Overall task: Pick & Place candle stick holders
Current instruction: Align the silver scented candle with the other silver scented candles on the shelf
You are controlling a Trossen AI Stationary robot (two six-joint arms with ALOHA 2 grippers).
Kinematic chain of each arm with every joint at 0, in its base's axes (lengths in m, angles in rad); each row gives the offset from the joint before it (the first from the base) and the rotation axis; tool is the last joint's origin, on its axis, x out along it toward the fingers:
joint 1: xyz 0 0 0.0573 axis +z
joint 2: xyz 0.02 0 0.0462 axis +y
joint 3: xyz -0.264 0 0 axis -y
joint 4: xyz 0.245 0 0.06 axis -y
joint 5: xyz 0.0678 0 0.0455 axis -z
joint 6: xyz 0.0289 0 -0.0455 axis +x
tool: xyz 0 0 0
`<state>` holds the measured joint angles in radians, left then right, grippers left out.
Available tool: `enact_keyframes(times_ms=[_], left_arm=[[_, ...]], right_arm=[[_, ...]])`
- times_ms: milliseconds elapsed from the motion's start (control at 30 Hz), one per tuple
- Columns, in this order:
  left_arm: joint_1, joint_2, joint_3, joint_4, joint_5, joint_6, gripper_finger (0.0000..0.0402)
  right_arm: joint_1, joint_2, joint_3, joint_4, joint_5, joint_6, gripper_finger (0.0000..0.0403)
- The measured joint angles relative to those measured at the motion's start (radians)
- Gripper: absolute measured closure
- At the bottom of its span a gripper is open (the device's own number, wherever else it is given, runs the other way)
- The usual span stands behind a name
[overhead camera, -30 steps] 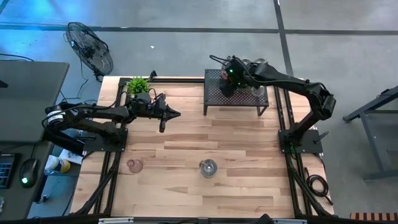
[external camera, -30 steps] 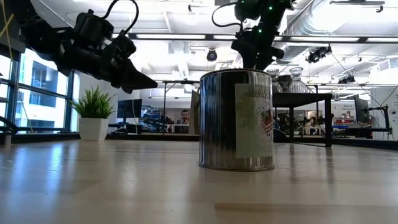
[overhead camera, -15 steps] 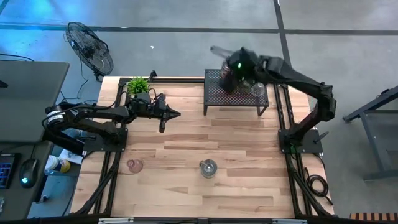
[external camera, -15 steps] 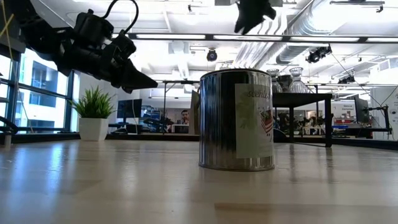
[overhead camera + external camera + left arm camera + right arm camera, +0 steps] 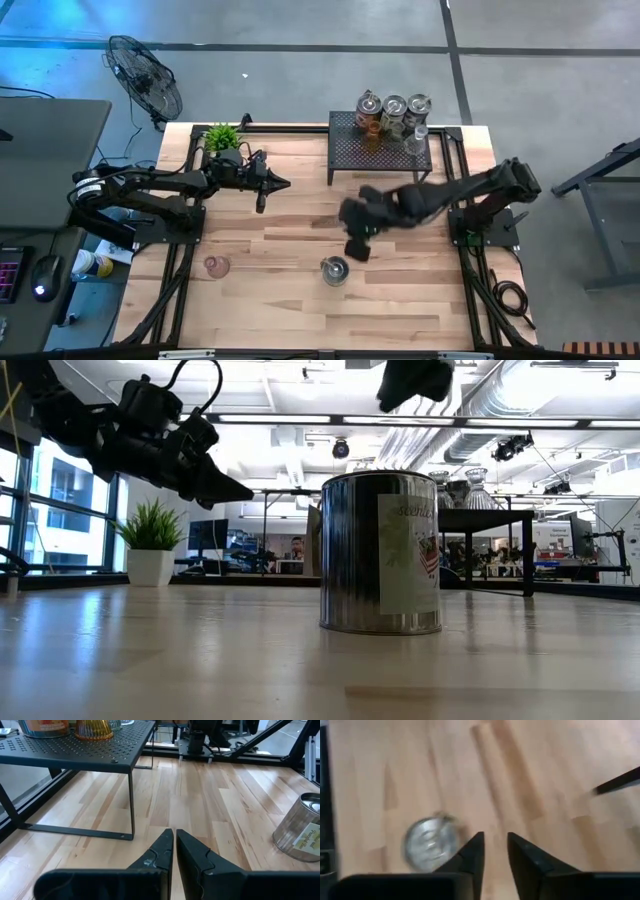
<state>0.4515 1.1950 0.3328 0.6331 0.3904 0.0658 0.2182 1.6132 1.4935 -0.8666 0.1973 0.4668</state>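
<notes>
While right tool [image 5: 356, 240] moves narrow-gapped, empty, shiny cylindrical tin [image 5: 334, 270] on wood, left tool [image 5: 283, 183] closed.

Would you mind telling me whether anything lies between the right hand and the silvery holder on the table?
Nothing visible does: the right hand is moving empty, well above the table and behind the silvery holder, with only bare table around it.

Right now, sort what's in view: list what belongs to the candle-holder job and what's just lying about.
Job:
glass holders on the black rack
pink holder
silver tin

Lying about:
potted plant
fan on the floor
</notes>
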Motion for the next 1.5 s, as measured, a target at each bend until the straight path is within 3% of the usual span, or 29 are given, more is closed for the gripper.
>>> enact_keyframes(times_ms=[133,300,500,833,1133,1400,1500], left_arm=[[0.000,0.000,0.000,0.000,0.000,0.000,0.0383],[0.000,0.000,0.000,-0.002,0.000,0.000,0.0383],[0.000,0.000,0.000,-0.009,-0.003,0.000,0.0383],[0.000,0.000,0.000,-0.015,-0.004,0.000,0.0383],[0.000,0.000,0.000,-0.026,-0.007,0.000,0.0383],[0.000,0.000,0.000,-0.030,-0.008,0.000,0.0383],[0.000,0.000,0.000,-0.030,-0.008,0.000,0.0383]], right_arm=[[0.082,0.045,-0.002,0.011,-0.024,0.052,0.0289],[0.127,0.113,0.000,0.082,-0.111,-0.039,0.0239],[0.168,0.202,0.000,0.138,-0.149,-0.206,0.0224],[0.214,0.268,0.000,0.126,-0.128,-0.318,0.0272],[0.211,0.318,0.002,0.131,-0.147,-0.401,0.0287],[0.172,0.321,0.002,0.138,-0.096,-0.410,0.0391],[0.142,0.321,0.001,0.135,-0.060,-0.407,0.0391]])
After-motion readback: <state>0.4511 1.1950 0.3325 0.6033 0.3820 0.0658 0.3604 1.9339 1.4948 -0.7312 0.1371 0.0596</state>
